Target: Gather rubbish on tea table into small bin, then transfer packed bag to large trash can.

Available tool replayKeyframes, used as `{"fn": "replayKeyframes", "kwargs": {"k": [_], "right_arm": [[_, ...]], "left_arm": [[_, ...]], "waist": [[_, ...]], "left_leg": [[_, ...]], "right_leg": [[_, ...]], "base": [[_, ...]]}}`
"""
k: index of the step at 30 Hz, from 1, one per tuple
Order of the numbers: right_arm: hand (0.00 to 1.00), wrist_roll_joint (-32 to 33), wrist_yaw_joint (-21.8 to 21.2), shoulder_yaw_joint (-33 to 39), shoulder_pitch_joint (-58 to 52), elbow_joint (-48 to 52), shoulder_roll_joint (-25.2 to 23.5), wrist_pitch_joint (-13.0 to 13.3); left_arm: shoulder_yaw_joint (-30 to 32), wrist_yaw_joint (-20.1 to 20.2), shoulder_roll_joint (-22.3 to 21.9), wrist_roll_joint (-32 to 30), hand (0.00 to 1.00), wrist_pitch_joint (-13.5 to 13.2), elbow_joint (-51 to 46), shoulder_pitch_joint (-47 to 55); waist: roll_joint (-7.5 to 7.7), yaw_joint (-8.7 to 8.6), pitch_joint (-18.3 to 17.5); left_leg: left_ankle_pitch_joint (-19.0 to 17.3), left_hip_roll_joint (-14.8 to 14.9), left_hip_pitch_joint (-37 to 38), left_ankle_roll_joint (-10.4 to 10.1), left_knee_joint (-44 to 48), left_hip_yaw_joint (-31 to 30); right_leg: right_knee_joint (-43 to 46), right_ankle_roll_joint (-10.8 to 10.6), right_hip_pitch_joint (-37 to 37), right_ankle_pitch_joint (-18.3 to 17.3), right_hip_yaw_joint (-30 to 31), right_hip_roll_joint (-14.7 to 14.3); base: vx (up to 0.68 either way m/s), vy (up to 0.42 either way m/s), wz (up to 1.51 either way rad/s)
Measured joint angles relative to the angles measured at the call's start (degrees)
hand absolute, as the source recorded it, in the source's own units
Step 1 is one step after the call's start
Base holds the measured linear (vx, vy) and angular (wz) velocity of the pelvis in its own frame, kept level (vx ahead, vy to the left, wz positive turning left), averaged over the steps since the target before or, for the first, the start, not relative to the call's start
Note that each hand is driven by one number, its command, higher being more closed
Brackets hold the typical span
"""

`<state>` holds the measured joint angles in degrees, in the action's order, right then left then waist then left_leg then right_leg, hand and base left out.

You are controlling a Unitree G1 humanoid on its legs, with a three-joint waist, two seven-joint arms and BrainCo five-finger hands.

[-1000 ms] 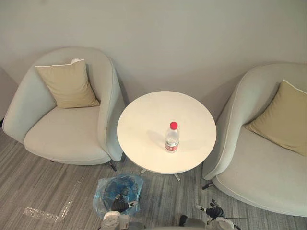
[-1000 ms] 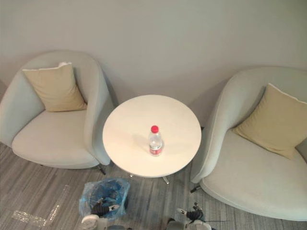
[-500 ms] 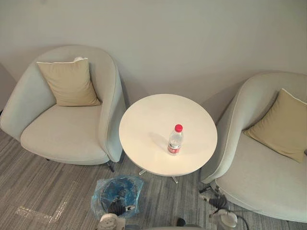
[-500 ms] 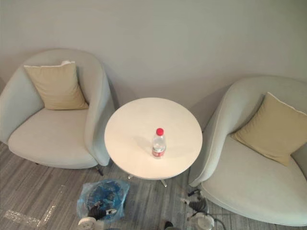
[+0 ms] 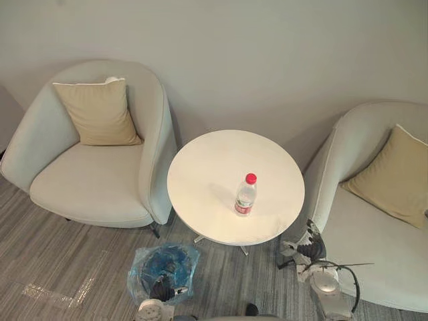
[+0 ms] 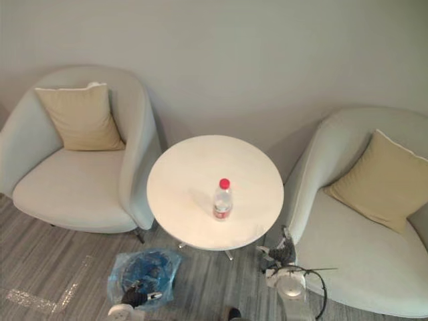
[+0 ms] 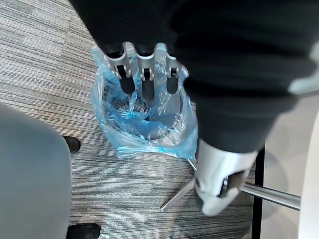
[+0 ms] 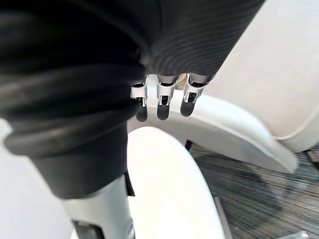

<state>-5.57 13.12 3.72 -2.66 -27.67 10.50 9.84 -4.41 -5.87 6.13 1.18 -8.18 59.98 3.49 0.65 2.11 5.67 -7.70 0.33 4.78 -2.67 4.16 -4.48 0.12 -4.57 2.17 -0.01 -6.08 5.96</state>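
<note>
- The left hand (image 7: 145, 74) hangs with loose, straight fingers, holding nothing, over the small bin (image 7: 172, 112).
- The bin is round and lined with a crinkled blue plastic bag (image 7: 149, 140) (what lies inside is hard to make out).
- The right hand (image 8: 160, 97), fingers also relaxed and empty, hangs beside the smooth rim of the round white tea table (image 5: 207, 174).
- A clear plastic bottle (image 5: 245, 196) with a red cap stands upright on the table.

white table (image 5: 214, 167), red-capped bottle (image 5: 245, 198), blue bin bag (image 5: 182, 262)
</note>
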Motion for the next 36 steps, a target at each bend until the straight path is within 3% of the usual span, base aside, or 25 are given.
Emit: {"fn": "replayKeyframes", "kwargs": {"k": [10,19,32,33,36], "right_arm": [[0.00,3.46,0.21,-3.19,8.04,-3.14,2.89,0.61],[0.00,5.67,0.44,-4.62,14.42,-5.75,3.63,0.74],[0.00,8.54,3.02,-4.71,23.20,-7.70,5.36,1.05],[1.00,9.34,3.16,-5.07,23.92,-7.85,5.37,1.05],[1.00,10.27,3.38,-5.69,26.20,-9.24,5.43,1.18]], "left_arm": [[-0.05,1.12,-0.20,0.09,0.00,-0.21,-0.91,0.09],[0.05,1.11,-0.38,1.26,0.00,-1.06,-3.16,-0.03],[0.16,0.93,-1.37,3.62,0.00,-1.93,-5.98,-0.33],[0.12,0.98,-1.40,3.62,0.00,-2.50,-6.07,-0.33],[0.08,1.03,-1.57,4.52,0.00,-2.80,-7.12,-0.35]], "waist": [[-1.58,0.81,1.20],[-2.95,1.36,4.26],[-5.86,2.17,9.18],[-5.93,2.48,9.28],[-6.21,3.22,10.43]], "left_leg": [[1.71,-0.79,-2.83,-0.15,0.07,-4.18],[4.06,-1.20,-7.90,-0.99,0.12,-8.94],[4.45,-2.05,-12.03,-1.21,1.97,-11.27],[4.45,-2.04,-12.57,-1.22,2.09,-11.62],[4.57,-2.01,-13.08,-1.40,2.14,-11.84]], "right_leg": [[-0.06,0.03,-0.22,-0.02,-4.51,0.89],[2.97,0.53,-4.29,-0.86,-8.84,1.59],[8.30,0.46,-8.65,-3.41,-10.90,3.23],[8.84,0.54,-9.26,-3.70,-11.15,3.26],[9.76,0.79,-10.07,-4.06,-11.28,3.29]], "base": [[-0.04,-0.020,0.25],[-0.06,-0.019,0.26],[-0.02,0.000,0.12],[-0.01,-0.018,0.13],[-0.01,-0.016,0.04]]}}
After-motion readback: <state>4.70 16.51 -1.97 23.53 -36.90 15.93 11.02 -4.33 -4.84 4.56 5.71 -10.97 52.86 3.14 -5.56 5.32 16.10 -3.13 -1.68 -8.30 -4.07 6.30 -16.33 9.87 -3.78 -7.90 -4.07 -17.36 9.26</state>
